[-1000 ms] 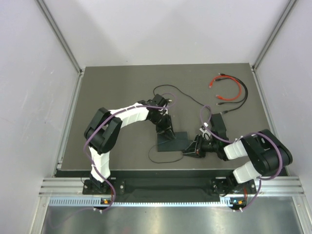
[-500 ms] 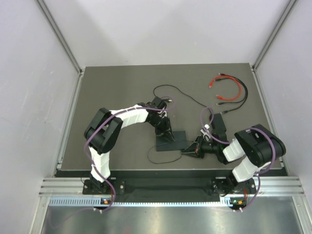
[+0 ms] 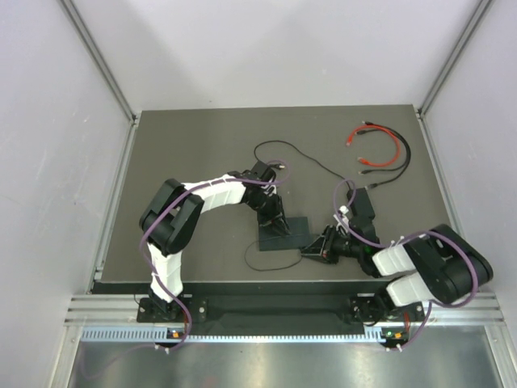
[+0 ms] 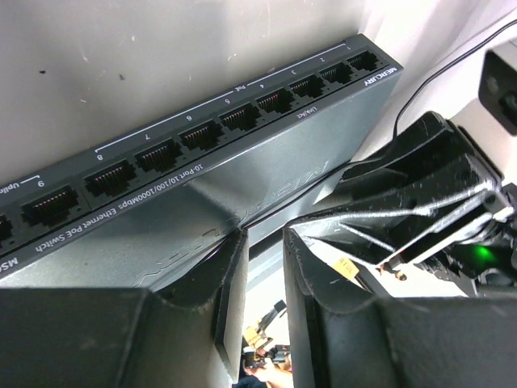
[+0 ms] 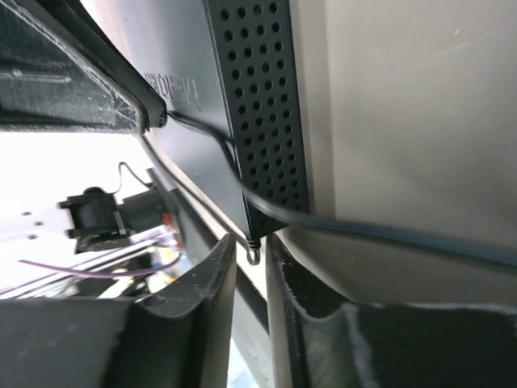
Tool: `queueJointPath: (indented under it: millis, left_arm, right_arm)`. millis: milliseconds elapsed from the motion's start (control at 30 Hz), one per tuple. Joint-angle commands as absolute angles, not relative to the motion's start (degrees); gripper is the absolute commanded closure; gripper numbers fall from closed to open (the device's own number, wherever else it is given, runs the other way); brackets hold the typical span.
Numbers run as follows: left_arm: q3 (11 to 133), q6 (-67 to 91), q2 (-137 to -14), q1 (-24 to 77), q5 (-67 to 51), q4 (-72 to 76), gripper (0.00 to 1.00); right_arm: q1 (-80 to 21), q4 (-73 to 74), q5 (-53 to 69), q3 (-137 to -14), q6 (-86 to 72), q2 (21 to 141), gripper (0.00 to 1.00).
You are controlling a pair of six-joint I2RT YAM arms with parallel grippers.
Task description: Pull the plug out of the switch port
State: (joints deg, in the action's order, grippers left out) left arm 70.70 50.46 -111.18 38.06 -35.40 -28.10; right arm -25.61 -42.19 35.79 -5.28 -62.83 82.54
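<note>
The left claw (image 4: 264, 239), clenched, pressed the switch (image 4: 202, 186) against the tabletop (image 4: 161, 48), apparently bracing it, while the right claw (image 5: 252, 246), nearly clenched, sat at the cable (image 5: 388, 233).

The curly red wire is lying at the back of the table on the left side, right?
Not quite. The curly red wire does lie at the back of the dark grey table, but on the right side, not the left. The top external view shows it.

White walls (image 3: 283, 48) enclose a dark grey tabletop (image 3: 186, 153) edged by aluminium rails (image 3: 275, 311) under even light
</note>
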Motion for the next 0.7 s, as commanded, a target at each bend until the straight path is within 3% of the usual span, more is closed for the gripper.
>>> queueJointPath:
  millis: [0, 367, 533, 667]
  left_arm:
    - [70.14, 50.54, -112.06, 38.23, -36.21, -26.28, 0.71]
    - [69.7, 50.54, -111.97, 38.23, -36.65, -25.75, 0.71]
    - [69.87, 50.54, -112.24, 38.23, -36.74, -25.58, 0.71]
    - [69.87, 50.45, -112.32, 38.23, -36.65, -25.75, 0.71]
  right_arm:
    - [-27.95, -35.52, 29.45, -6.24, -58.62, 77.88, 0.77]
    - [-32.08, -38.58, 23.64, -9.31, -61.17, 83.31, 0.78]
    - [-32.43, -37.11, 22.76, -9.49, -62.67, 84.9, 1.0]
    - [-32.43, -32.79, 22.15, -9.32, -60.47, 82.97, 1.0]
